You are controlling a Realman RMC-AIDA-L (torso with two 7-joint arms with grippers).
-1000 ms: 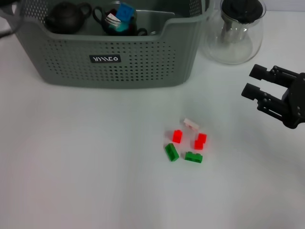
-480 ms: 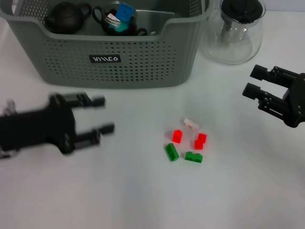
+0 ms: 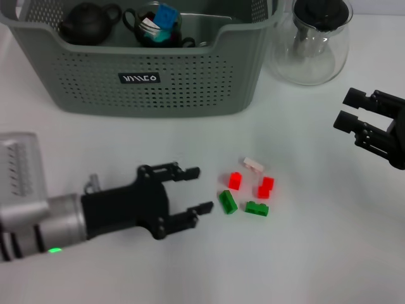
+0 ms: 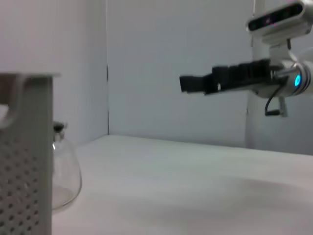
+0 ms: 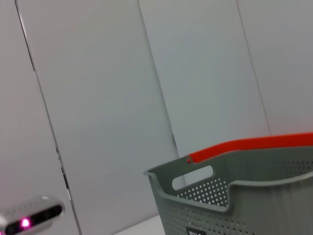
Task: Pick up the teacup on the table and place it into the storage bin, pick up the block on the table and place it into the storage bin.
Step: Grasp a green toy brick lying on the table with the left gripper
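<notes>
On the near left of the white counter [image 3: 114,278], the left hand [image 3: 197,189] reaches toward the right, and its two black fingers stand apart with nothing between them. Just to the right of its fingertips there is a small group of blocks: a green block [image 3: 228,202] nearest to the hand, a second green block [image 3: 257,208] beside it, a red block [image 3: 235,181] a little farther, another red block [image 3: 265,187] on the right, and a pale pink block [image 3: 254,164] at the far side of the group. The right hand [image 3: 347,109] is at the right edge, well apart from the blocks, with its fingers also apart and empty. At the far left stands the storage bin [image 3: 190,88], and inside it there are a dark teapot [image 3: 88,23] and a dark teacup [image 3: 155,28] that holds a blue block [image 3: 166,14]. To the right of the bin stands a glass carafe [image 3: 312,44] with a black lid.
</notes>
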